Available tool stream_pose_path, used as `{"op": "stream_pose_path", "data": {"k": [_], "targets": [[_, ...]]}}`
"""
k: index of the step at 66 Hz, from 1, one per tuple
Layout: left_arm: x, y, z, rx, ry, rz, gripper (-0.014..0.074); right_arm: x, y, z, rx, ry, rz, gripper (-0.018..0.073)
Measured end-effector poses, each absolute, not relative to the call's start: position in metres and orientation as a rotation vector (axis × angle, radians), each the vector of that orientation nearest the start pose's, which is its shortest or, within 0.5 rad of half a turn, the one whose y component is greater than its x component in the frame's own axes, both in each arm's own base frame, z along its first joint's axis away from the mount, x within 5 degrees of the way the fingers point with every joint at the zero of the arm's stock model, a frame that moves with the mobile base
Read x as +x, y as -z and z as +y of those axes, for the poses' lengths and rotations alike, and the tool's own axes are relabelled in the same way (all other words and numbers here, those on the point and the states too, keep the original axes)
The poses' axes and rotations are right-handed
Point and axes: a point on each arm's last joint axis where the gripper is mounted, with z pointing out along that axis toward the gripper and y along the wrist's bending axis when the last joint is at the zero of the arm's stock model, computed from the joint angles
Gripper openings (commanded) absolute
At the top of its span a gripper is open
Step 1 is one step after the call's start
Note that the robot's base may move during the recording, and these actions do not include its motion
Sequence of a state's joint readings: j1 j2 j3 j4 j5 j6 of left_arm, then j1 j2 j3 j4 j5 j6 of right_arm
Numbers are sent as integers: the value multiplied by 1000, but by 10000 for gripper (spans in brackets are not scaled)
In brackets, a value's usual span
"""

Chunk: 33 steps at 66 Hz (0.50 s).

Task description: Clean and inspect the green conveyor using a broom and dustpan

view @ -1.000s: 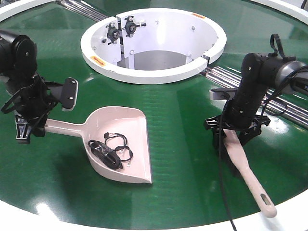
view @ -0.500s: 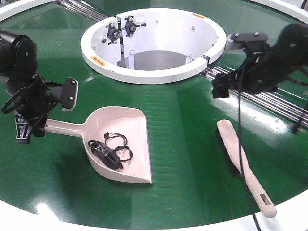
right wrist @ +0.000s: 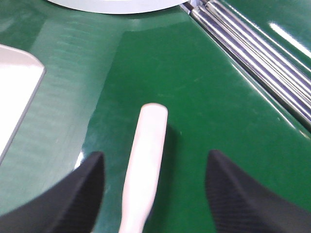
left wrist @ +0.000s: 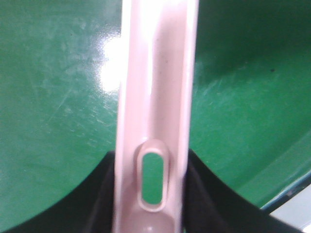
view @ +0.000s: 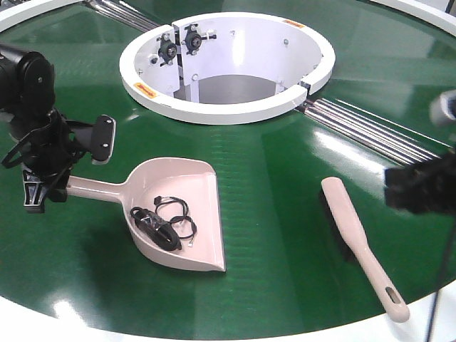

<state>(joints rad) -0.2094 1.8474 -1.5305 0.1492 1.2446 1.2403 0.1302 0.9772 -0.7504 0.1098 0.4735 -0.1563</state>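
Front view: green conveyor [view: 271, 185], glossy belt, white central ring [view: 228, 112] at top, steel roller strips [view: 370, 135] running to its right. Dustpan [view: 192, 185] flat on the belt left of centre, coiled black cable [view: 162, 222] lying in the scoop. Left gripper [view: 46, 191] at the end of the dustpan's handle. Broom [view: 349, 224] flat on the belt right of centre, slotted handle end toward the near rim, well apart from the dustpan. Right gripper [view: 420, 191] a blurred dark shape at the right edge, apart from the broom. Left wrist view: slotted dustpan handle between two black fingers [left wrist: 92, 204], jaws clamped on it. Right wrist view: black fingers [right wrist: 238, 194] about half open, jaws holding nothing; broom on the belt below them, untouched; dustpan corner at the left edge
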Motion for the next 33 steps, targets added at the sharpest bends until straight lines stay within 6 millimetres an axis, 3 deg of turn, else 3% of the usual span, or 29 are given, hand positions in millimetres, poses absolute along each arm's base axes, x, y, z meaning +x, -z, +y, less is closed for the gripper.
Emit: {"op": "stream_pose_path", "data": {"k": [15,26,33], "targets": [[367,-259,-65,2113,-269,2292,-6,138,-306,22,-220,-92,2026,-2],[367,-259,-65,2113,-269,2292,-6,111,-299,19,-214,-92,1952,-8],[367,-259,-65,2113,-269,2292,-6,104,-294,18,-214,-91,1938,-8]]}}
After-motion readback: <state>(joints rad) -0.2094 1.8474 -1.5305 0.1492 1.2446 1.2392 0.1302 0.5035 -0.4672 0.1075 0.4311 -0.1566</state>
